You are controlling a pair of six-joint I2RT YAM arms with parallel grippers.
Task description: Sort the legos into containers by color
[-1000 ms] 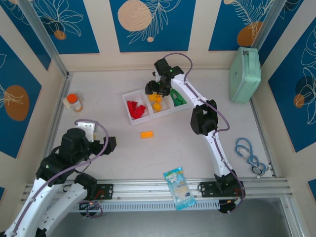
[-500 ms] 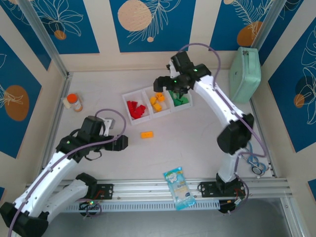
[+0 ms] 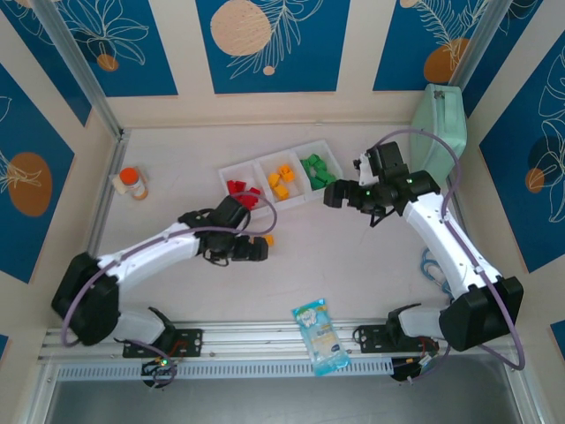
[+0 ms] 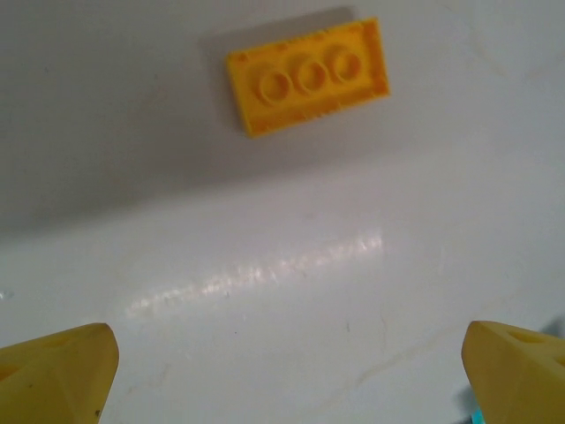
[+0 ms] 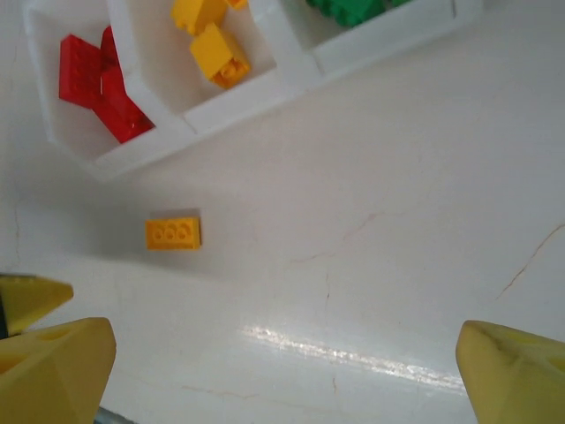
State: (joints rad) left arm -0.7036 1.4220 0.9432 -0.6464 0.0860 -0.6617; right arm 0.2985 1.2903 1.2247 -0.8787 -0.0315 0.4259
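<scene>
While both pairs of jaws stand spread wide with nothing between them, entries run outward from the fingers.

- Left gripper (image 4: pixel 287 375): yellow fingertips parted, low over the white table (image 3: pixel 353 265), empty.
- Loose yellow-orange rectangular plastic brick (image 4: pixel 307 77): lies flat on the table just ahead of the left fingers, untouched. Its upward face shows three round rings in a row. In the top view it sits at the left gripper's tip, on the near side of the tray and apart from it.
- Right gripper (image 5: pixel 282 375): yellow fingertips parted, empty, held over bare table to the right of the tray, near its green end.
- White translucent plastic tray of three square open compartments in a row (image 3: pixel 284 202): set slightly askew at the far middle of the table.
  - Left compartment: red bricks (image 3: pixel 240 187), several, piled.
  - Middle compartment: yellow-orange bricks (image 3: pixel 281 179), several, loose.
  - Right compartment: green bricks (image 3: pixel 316 170), several.
- Orange-capped small bottle (image 3: pixel 132 183): upright, far left, well apart from the tray.
- Blue-and-white snack packet (image 3: pixel 322 336): at the near edge, between the arm bases.
- Mint-green lidded case (image 3: pixel 439 132): against the right wall.
</scene>
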